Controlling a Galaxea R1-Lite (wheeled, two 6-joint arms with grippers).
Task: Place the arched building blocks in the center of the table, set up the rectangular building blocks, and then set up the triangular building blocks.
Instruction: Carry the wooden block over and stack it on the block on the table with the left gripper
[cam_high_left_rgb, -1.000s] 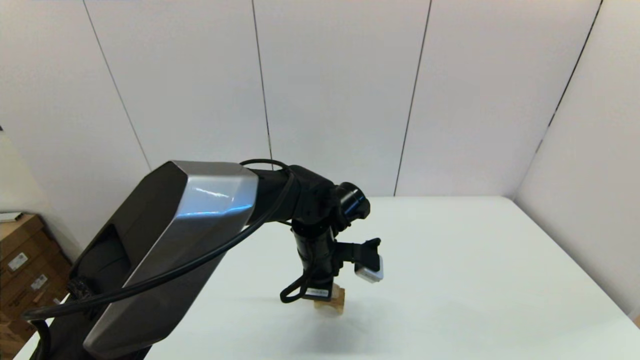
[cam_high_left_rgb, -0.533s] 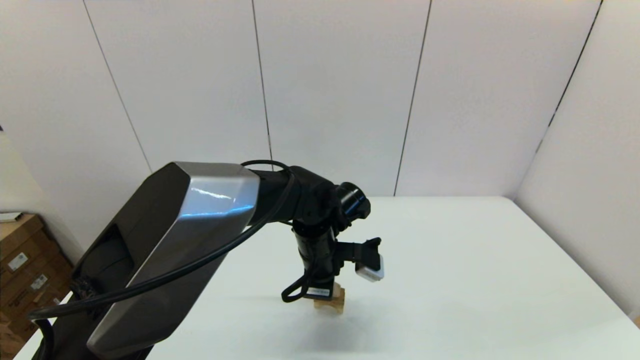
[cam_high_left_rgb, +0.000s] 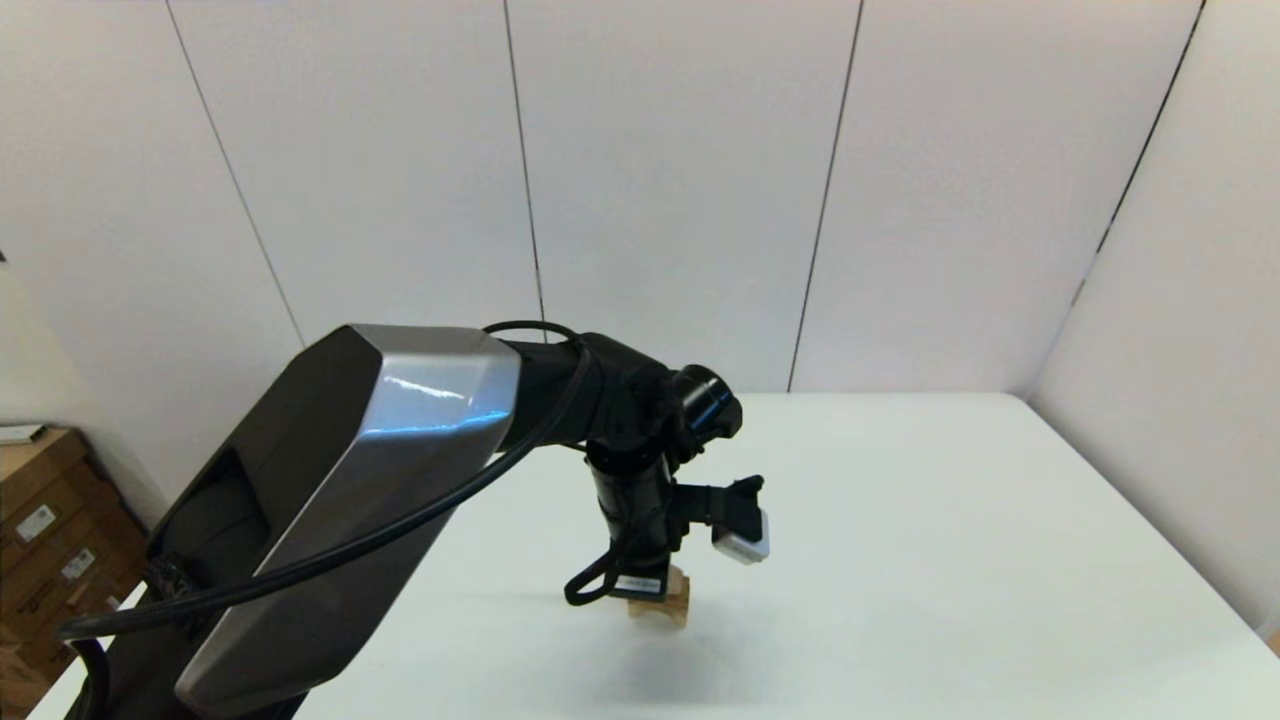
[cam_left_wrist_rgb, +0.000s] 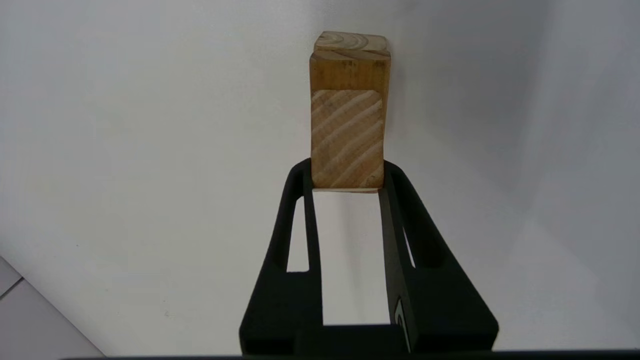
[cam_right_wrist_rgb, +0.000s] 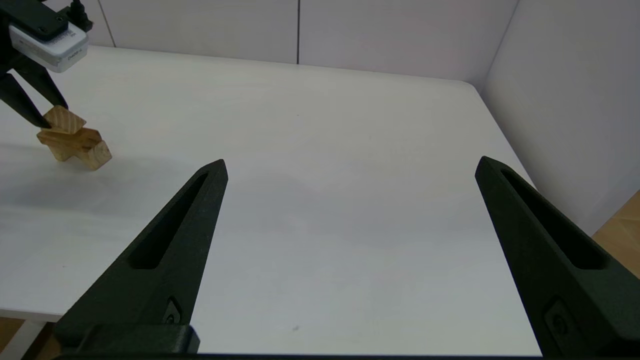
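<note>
The left gripper (cam_left_wrist_rgb: 347, 175), a pair of long black fingers pointing straight down from the left arm (cam_high_left_rgb: 350, 480), is clamped on the small tan wooden wedge with dark diagonal grain stripes, the triangular block (cam_left_wrist_rgb: 347, 137). One finger (cam_left_wrist_rgb: 300, 210) presses each side face of the wedge, and the striped face shows between them.

The wedge sits on top of the stack of blocks. Directly below it lies the thin, flat, darker tan wooden plank, the rectangular block (cam_left_wrist_rgb: 350, 75), which extends beyond the wedge on the far side. Beneath the plank is the chunky light-tan wooden arched block (cam_left_wrist_rgb: 351, 41), of which only an end with curved grain rings shows in the left wrist view. In the right wrist view the wedge (cam_right_wrist_rgb: 62, 120) rests on the plank (cam_right_wrist_rgb: 67, 137), and the pale end of the arched block (cam_right_wrist_rgb: 97, 155) stands on the table. Whether the wedge bears fully on the plank cannot be told.

The stack stands on the large plain white tabletop (cam_high_left_rgb: 950, 560), towards its middle, well apart from the far rounded corner. In the head view the stack (cam_high_left_rgb: 670, 600) is largely covered by the left wrist.

The right gripper (cam_right_wrist_rgb: 350, 165) hangs over the table well apart from the stack, its two black fingers spread wide and holding nothing.
</note>
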